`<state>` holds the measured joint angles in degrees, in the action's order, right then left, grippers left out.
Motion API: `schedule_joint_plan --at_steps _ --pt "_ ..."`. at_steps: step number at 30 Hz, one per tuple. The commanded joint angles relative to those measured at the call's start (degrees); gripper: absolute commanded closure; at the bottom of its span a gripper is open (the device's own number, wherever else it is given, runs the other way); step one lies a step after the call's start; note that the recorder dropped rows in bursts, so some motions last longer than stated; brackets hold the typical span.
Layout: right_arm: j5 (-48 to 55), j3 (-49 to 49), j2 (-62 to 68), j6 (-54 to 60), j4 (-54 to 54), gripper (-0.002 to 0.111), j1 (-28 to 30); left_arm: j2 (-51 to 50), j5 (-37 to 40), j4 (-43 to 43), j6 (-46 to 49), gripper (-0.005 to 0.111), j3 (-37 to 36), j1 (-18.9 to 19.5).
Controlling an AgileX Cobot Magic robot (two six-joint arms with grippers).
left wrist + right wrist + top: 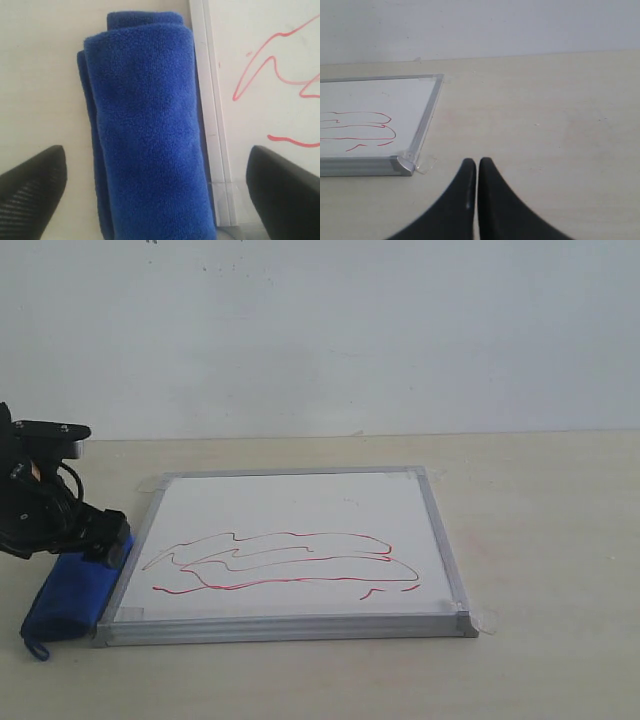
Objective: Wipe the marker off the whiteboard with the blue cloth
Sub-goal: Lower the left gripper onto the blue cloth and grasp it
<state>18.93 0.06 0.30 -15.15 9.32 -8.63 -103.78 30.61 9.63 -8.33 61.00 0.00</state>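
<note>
The blue cloth (72,598) lies rolled on the table against the left frame of the whiteboard (300,502). Red marker (285,558) scribbles cross the near half of the board. My left gripper (97,548) hangs open just over the cloth's far end. In the left wrist view the cloth (147,135) runs between the spread fingertips (42,172) without touching them, with the whiteboard (260,105) and marker (260,65) beside it. My right gripper (478,162) is shut and empty over bare table, off the whiteboard (370,97) corner; marker (365,125) shows there too.
Clear tape tabs (487,618) hold the board's corners to the beige table (540,520). A white wall (320,330) stands behind the table. The right arm does not show in the exterior view.
</note>
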Motion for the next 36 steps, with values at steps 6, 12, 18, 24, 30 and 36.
schedule_joint_plan --at_steps 6,12,18,24,30,36 --pt "-0.5 -0.1 -0.3 0.1 0.0 0.107 0.1 -0.3 -1.8 0.4 -1.0 0.016 0.3 0.1" --pt "-0.5 -0.1 -0.3 0.1 0.0 0.107 0.1 -3.3 -1.6 0.4 -2.4 0.016 0.3 0.1" --pt "-0.5 -0.1 -0.3 0.1 0.0 0.107 0.1 -4.6 -3.6 0.4 -2.4 0.016 0.3 0.1" --pt "-0.5 -0.1 -0.3 0.1 0.0 0.107 0.1 -4.9 -3.2 3.3 -3.1 0.022 0.3 0.8" --pt "-0.5 -0.1 -0.3 0.1 0.0 0.107 0.1 -4.9 -3.2 3.0 -5.3 0.023 0.3 1.7" --pt "-0.5 -0.1 -0.3 0.1 0.0 0.107 0.1 -6.1 -3.2 3.0 -5.3 0.023 0.3 1.7"
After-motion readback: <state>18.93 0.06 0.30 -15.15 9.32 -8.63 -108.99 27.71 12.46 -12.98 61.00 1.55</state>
